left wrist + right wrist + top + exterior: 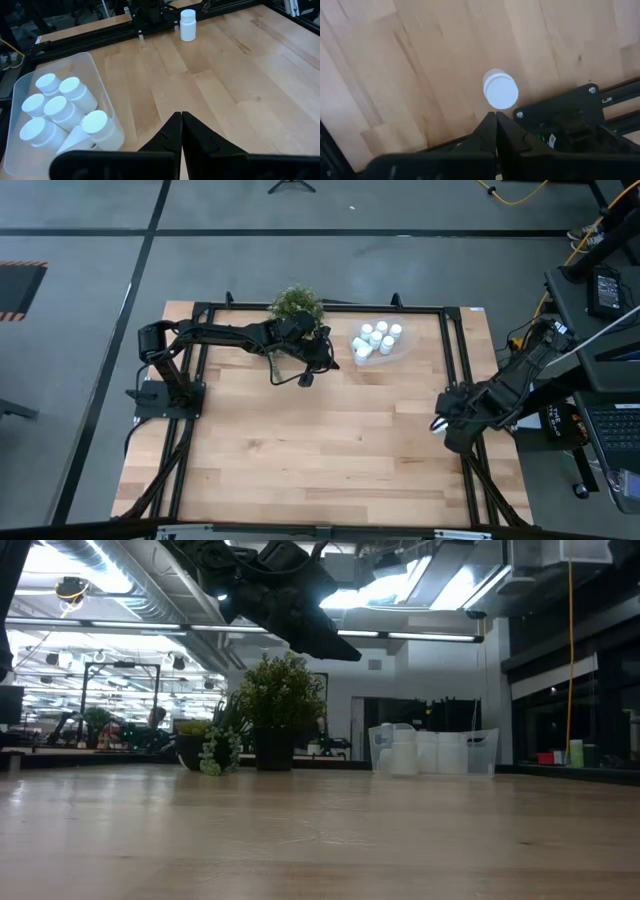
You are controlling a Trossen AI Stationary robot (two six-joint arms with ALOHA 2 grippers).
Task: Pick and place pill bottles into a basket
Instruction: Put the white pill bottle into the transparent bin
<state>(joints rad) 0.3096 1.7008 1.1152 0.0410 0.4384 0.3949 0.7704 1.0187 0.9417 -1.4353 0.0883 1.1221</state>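
Seven pill bottles [60, 112] are sitting in the basket [392, 356] at one o'clock; one stray bottle [500, 90] is standing at three o'clock beneath the right gripper [496, 116]. Both it and the left gripper [181, 120] are closed, empty. Descending closed risks toppling it.

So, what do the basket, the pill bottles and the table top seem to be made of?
Basket: clear, near-colourless plastic, it seems; the bottles and the wood show through its walls.
Pill bottles: opaque white plastic by the look, smooth, with a faint sheen on the caps.
Table top: light wood in joined strips, with visible grain and seams; the finish looks matte to satin.
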